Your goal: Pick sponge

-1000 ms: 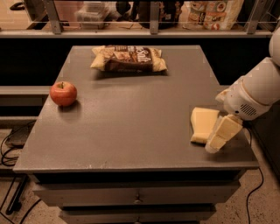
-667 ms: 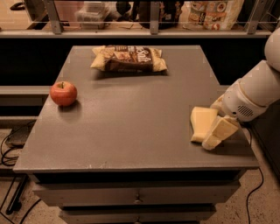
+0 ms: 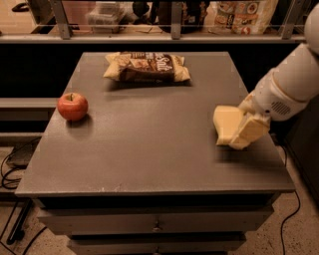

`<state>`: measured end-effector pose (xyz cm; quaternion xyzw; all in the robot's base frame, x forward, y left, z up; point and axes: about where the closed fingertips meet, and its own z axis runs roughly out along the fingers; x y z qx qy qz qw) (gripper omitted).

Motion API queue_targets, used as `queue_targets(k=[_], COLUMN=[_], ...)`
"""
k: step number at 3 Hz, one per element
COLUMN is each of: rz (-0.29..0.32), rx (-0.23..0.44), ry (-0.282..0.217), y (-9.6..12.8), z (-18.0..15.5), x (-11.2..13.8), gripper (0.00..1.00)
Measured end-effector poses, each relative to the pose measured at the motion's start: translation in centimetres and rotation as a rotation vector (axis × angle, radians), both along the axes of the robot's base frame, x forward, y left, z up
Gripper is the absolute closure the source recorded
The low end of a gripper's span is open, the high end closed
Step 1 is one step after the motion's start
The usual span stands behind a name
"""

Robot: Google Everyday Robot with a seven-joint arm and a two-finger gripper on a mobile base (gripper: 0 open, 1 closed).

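The sponge [image 3: 227, 123] is a pale yellow flat block near the right edge of the grey table [image 3: 149, 134]. My gripper [image 3: 245, 130] comes in from the right on a white arm and is shut on the sponge's right side. It holds the sponge tilted and slightly above the tabletop, with a shadow under it.
A red apple [image 3: 73, 106] sits near the table's left edge. A yellow-and-brown chip bag [image 3: 147, 67] lies at the back middle. A shelf with a rail and packaged goods [image 3: 239, 15] runs behind the table. Drawers sit under the tabletop, and cables lie on the floor at left.
The gripper and the sponge have moved together upward and slightly left. The apple and the chip bag have not moved.
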<state>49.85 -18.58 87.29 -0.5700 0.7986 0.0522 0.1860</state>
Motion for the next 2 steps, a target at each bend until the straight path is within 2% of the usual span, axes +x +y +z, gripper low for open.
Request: queue_targets(k=[1, 2], rz=[0.041, 0.105], rx=[-0.042, -0.076], ry=[-0.088, -0.223], y=[1.5, 3.5], z=[5.8, 13.2], x=[0.6, 1.2], gripper=[1.00, 1.00])
